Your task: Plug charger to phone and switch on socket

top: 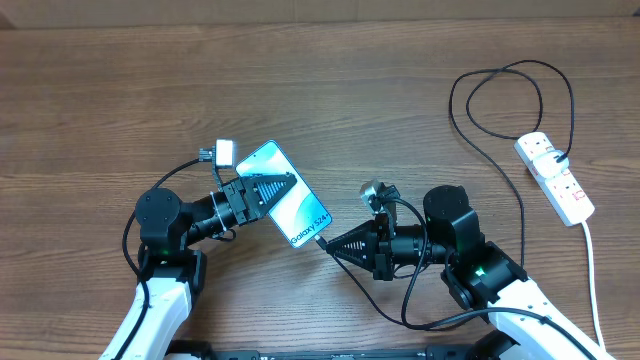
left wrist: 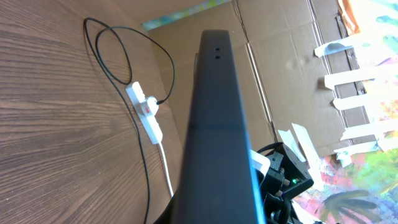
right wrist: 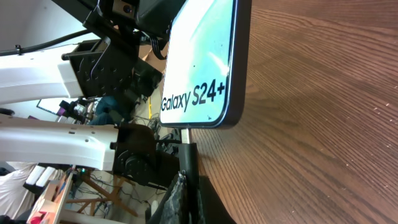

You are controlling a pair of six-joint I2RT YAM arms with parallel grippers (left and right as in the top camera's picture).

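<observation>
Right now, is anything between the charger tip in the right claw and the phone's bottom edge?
Nothing visible does. The right claw holds the charger tip at the bottom edge of the phone, which the left claw grips.

both arms reach inward, tips facing; left tool (top: 288, 182) clamps the phone (top: 303, 218), right tool (top: 331, 243) pinches the charger (top: 321, 242) tip.

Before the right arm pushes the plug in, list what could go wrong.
1. The left gripper holds the phone tilted, by its upper half only. A push at the lower edge could twist it or make it slip.
2. The right gripper holds the charger by its tip at that edge. Whether the tip lines up with the port is not visible, so it may jam.
</observation>
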